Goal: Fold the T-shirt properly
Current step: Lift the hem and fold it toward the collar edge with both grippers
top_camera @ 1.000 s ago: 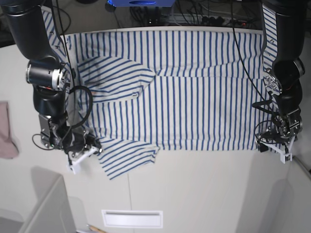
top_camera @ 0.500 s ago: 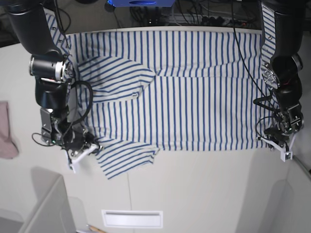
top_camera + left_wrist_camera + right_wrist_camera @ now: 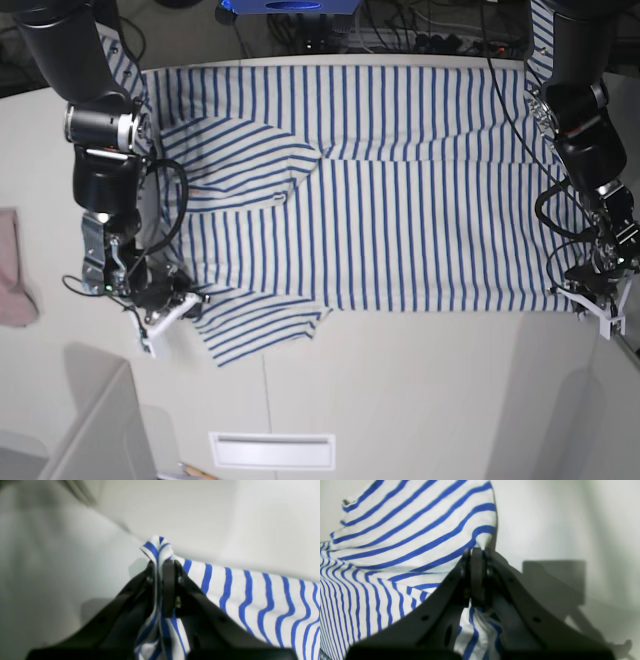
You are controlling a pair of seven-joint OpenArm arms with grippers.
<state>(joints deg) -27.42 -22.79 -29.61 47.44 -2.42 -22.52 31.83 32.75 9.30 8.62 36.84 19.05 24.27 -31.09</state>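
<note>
From my base cam the T-shirt (image 3: 400,190) lies on the table (image 3: 400,390) with its far side folded in over the body and its long axis running across the view, sleeves toward that view's left and hem toward the right. My left gripper (image 3: 162,573) is clamped on a bunched bit of the hem corner. My right gripper (image 3: 475,576) is pinched shut on the near sleeve's striped edge.
</note>
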